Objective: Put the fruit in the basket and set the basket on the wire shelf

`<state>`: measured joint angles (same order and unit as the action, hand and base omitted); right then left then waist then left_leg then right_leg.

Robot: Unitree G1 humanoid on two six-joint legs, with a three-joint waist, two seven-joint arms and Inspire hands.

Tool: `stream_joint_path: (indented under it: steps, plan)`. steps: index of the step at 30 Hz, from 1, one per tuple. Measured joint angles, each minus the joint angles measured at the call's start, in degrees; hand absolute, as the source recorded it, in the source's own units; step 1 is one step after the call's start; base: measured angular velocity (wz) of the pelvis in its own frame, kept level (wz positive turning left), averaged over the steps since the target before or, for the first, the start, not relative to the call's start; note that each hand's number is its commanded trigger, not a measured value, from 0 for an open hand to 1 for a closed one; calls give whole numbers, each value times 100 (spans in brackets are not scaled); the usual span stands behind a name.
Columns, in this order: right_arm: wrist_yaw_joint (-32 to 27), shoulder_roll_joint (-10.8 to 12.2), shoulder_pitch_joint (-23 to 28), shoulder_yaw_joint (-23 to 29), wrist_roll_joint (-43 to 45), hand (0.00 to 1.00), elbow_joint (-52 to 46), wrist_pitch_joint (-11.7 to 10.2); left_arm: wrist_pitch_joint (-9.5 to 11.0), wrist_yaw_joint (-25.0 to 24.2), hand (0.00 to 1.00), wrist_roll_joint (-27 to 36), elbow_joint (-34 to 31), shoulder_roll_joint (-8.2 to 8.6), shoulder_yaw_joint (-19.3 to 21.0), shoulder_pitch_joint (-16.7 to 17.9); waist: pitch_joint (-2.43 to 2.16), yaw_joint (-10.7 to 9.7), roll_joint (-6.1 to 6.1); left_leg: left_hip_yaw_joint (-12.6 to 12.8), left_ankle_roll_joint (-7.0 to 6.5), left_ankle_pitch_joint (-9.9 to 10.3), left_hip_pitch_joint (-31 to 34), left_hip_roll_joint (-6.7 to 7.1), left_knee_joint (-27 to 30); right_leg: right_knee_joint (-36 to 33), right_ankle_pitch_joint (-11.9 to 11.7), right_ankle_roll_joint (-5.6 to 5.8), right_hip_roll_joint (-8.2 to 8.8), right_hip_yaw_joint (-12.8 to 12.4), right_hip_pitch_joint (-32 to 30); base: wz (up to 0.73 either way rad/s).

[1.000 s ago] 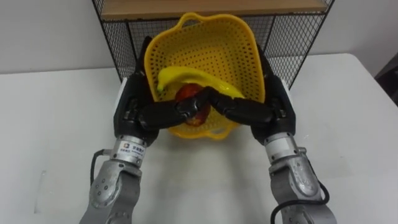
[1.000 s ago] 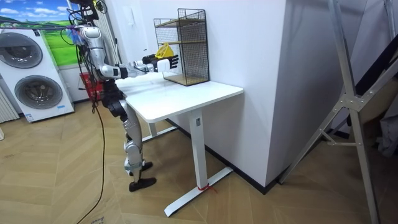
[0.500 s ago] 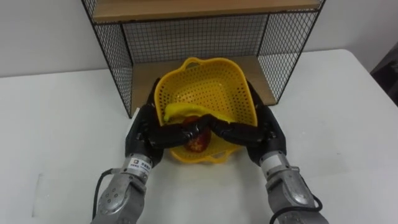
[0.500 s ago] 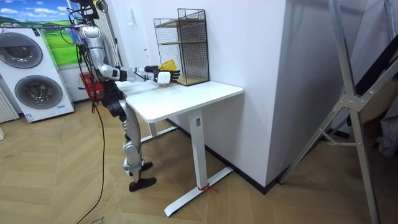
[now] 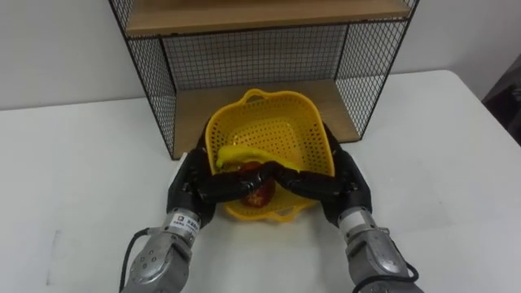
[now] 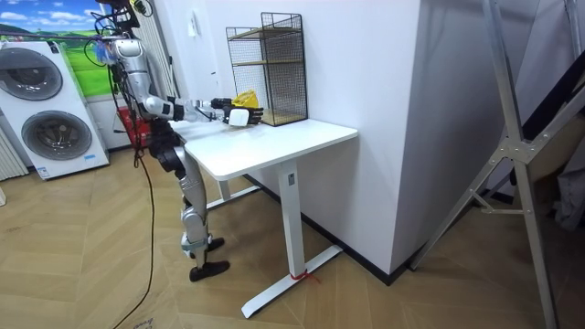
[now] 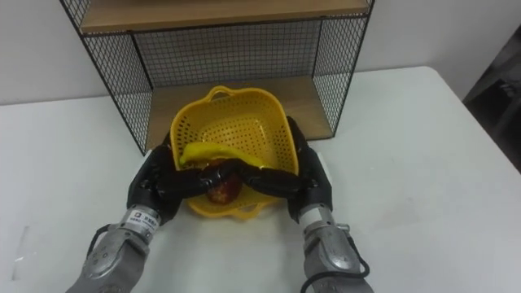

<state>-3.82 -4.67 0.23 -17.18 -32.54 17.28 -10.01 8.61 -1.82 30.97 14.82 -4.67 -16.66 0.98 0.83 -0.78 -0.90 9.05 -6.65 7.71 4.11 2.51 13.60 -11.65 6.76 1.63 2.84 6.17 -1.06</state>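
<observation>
A yellow perforated basket (image 5: 281,130) holding a banana (image 5: 244,154) and red fruit (image 5: 259,194), far end inside the wire shelf (image 5: 151,81).

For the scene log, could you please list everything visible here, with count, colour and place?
basket: one, yellow, at the front of the shelf's lower board, held in both hands
banana: one, yellow, in the basket
round fruit: one, red, in the basket under the banana
wire shelf: one, black with wooden boards, on the table's far side
table: one, white, before the robot
washing machines: two, white, stacked, room view's left
left hand: black, fingers curled round the basket's left side
right hand: black, fingers curled round its right side
</observation>
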Motion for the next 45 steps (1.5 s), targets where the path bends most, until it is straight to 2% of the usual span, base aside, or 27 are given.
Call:
stream_joint_path:
  steps: [2,5,7,12,16,19,23,27,31,34,36,39,45]
  plan:
    - [-54,32,-16,-1,-12,0,2,10,-7,4,0,0,0,2,13,-21,1,-19,1,0,-9,-8,-40,0,-9,6,-2,-3,-1,3,35,0]
    - [-187,73,-115,30,-63,0,3,77,-130,29,0,-2,0,49,91,-240,6,51,7,2,-27,-19,-70,2,-21,2,1,-5,1,8,59,0]
    - [-367,144,-453,112,-90,0,3,187,-215,130,0,3,2,105,216,-581,17,83,24,2,-23,-28,-71,2,-36,2,2,-7,2,13,48,0]
    - [-655,167,-1271,157,-192,0,103,233,-268,523,0,9,11,157,297,-1262,42,136,63,12,-23,-90,-87,4,-96,89,-41,-17,1,38,65,2]
    - [-903,177,-1735,315,-290,0,146,523,-544,758,0,94,362,231,426,-1779,68,241,107,14,-16,-137,-170,10,-191,91,-50,-22,9,71,107,1]
    - [-1076,183,-1892,336,-293,0,156,645,-641,869,0,100,444,351,533,-1926,74,274,126,11,-12,-136,-187,7,-190,92,-50,-26,20,127,130,0]
    - [-1193,196,-1947,339,-298,0,158,720,-819,909,0,181,443,372,605,-2010,75,278,129,2,-14,-137,-175,9,-189,96,-50,-26,25,143,130,0]
    - [-1295,210,-2018,484,-397,0,160,1021,-1131,926,0,211,574,403,745,-2161,74,276,128,-22,-13,-137,-162,16,-185,100,-47,-27,30,168,129,1]
    - [-1446,219,-2359,540,-389,0,360,1244,-1406,1110,0,201,719,417,793,-2521,69,272,120,-19,-17,-153,-157,16,-184,93,-52,-31,28,157,124,0]
    - [-1455,233,-2667,610,-424,0,705,1260,-1447,1165,0,204,864,433,819,-2668,63,258,110,-17,-16,-165,-192,11,-182,106,-80,-39,19,160,214,0]
    - [-1466,237,-2715,613,-426,0,828,1263,-1477,1185,0,213,980,462,873,-2688,51,254,92,-17,-16,-165,-196,9,-179,100,-83,-41,18,160,216,0]
    - [-1485,311,-2777,728,-443,0,1211,1412,-1649,1251,0,212,1304,500,922,-2787,17,257,44,-16,-16,-164,-202,10,-182,91,-84,-40,20,159,215,0]
    - [-1557,366,-2808,824,-615,0,1586,1713,-1987,1363,0,207,1588,552,969,-2804,14,251,38,-15,-15,-164,-180,8,-181,86,-85,-41,19,156,190,0]
